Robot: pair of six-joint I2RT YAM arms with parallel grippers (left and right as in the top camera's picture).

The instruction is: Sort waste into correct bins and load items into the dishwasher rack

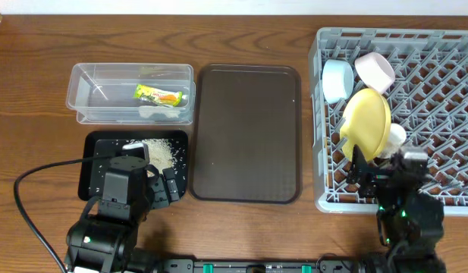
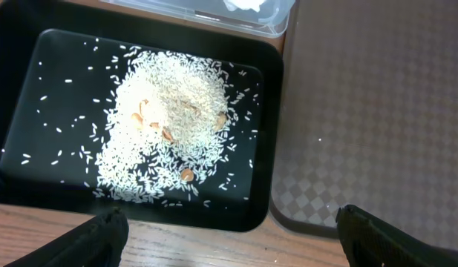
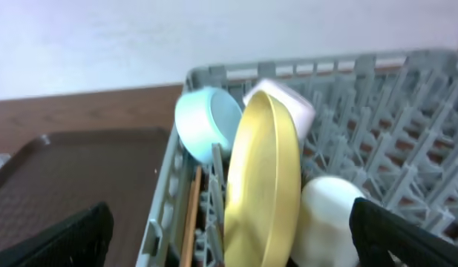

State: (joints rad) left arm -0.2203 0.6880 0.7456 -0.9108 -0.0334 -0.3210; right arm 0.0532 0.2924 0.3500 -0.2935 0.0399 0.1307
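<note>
The grey dishwasher rack (image 1: 438, 106) holds the yellow plate (image 1: 366, 121) on edge, the light-blue bowl (image 1: 337, 80), the white bowl (image 1: 374, 70) and the pale cup (image 1: 395, 136). In the right wrist view the chopsticks (image 3: 191, 215) lie along the rack's left wall beside the plate (image 3: 266, 185). My right gripper (image 3: 229, 222) hangs open and empty over the rack's near-left corner. The clear tub (image 1: 89, 95) holds the snack wrapper (image 1: 159, 95) and a white paper scrap (image 2: 247, 4). Rice grains (image 2: 169, 126) are heaped in the black tray (image 2: 58, 74). My left gripper (image 2: 230, 222) is open and empty above that tray's near edge.
A large dark-brown serving tray (image 1: 249, 133) lies between the bins and the rack, close to the black tray's right side. A black cable (image 1: 29, 205) loops on the wooden table at the front left. A few orange bits sit among the rice.
</note>
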